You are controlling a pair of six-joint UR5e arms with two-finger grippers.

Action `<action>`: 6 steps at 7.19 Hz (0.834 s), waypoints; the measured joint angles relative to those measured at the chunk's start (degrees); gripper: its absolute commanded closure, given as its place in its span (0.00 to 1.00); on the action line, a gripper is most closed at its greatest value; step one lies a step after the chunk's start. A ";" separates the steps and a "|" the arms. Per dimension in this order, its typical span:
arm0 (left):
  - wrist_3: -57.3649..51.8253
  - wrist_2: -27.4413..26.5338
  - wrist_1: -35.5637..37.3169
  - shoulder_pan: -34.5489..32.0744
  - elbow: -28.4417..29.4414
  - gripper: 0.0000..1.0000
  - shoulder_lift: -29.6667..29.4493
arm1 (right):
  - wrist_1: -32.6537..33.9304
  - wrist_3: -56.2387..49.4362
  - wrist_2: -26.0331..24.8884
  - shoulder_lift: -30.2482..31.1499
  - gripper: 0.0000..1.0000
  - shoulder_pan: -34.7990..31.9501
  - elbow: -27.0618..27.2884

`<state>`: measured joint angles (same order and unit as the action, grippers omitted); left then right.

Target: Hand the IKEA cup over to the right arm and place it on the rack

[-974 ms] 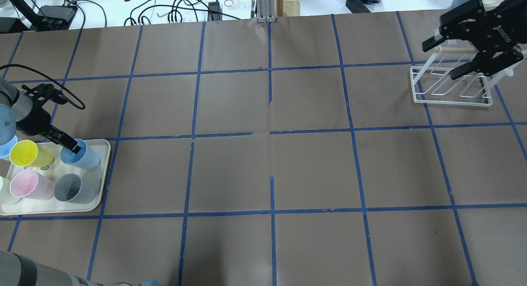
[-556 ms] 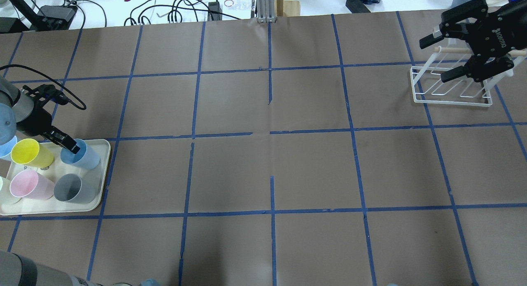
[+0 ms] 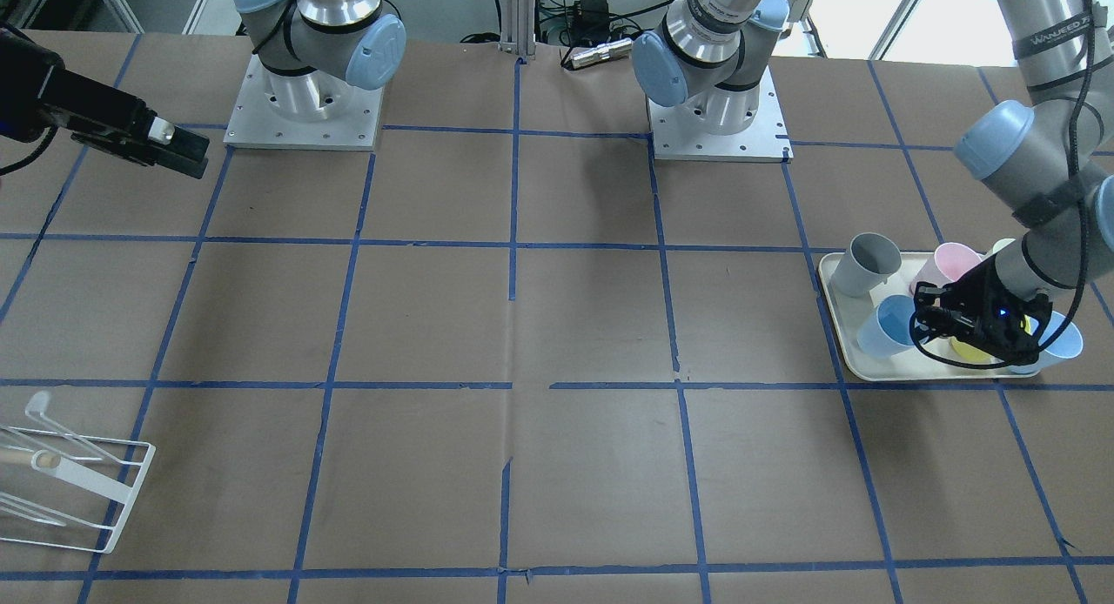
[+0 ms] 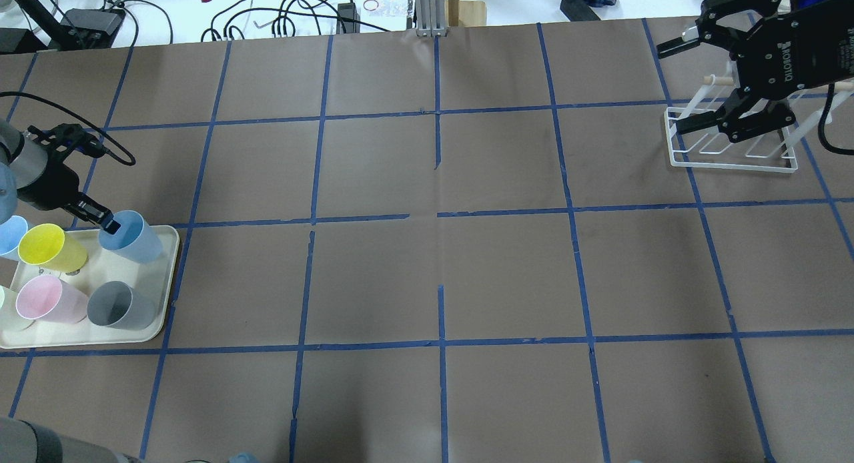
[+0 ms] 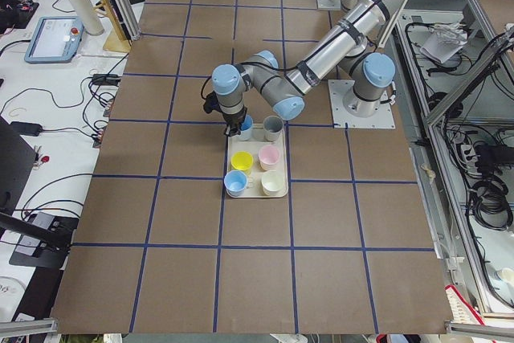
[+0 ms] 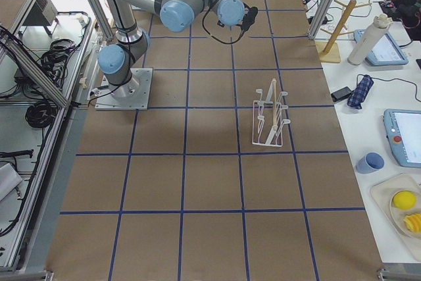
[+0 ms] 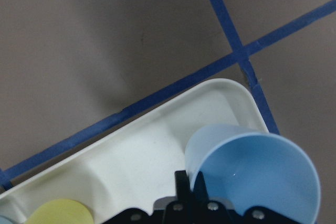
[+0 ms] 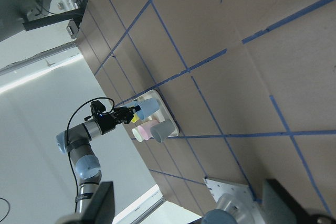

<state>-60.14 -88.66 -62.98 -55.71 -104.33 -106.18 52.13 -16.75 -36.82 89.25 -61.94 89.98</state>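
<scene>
Right now I have the left gripper (image 4: 109, 224) pinching the rim of the IKEA cup (image 4: 135, 237), one finger inside and one outside, since neighbouring cups crowd the cream tray (image 4: 168, 276) and the lip is the freest hold. The cup leans at the tray's corner nearest the table's middle. The right gripper (image 4: 672, 87) hangs spread wide, high up and to one side of the white wire rack (image 4: 734, 159), placed, I judge, to take the handover.

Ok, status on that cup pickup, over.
Left gripper shut on IKEA cup rim. Cup tilted at tray corner, yellow cup and grey cup close by. Right gripper open, empty, apart from rack.
</scene>
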 measured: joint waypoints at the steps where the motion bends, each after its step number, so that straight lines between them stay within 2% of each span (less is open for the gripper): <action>1: 2.29 0.73 -3.92 -1.22 4.00 1.00 0.46 | -3.20 -0.04 2.31 0.09 0.00 -0.91 -0.02; 3: 11.98 5.72 -17.35 -5.31 15.18 1.00 0.72 | -9.37 -0.06 6.35 0.85 0.00 -2.97 -0.15; 4: 19.08 10.90 -24.32 -7.46 19.46 1.00 1.03 | -10.88 0.00 7.73 0.94 0.00 -3.89 -0.29; 6: 31.26 25.76 -34.37 -9.77 22.38 1.00 1.92 | -11.61 0.43 8.73 0.89 0.00 -5.35 -0.42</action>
<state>-28.88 -62.90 -97.35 -65.48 -81.95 -104.26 40.52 -16.31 -28.09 90.14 -67.30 89.55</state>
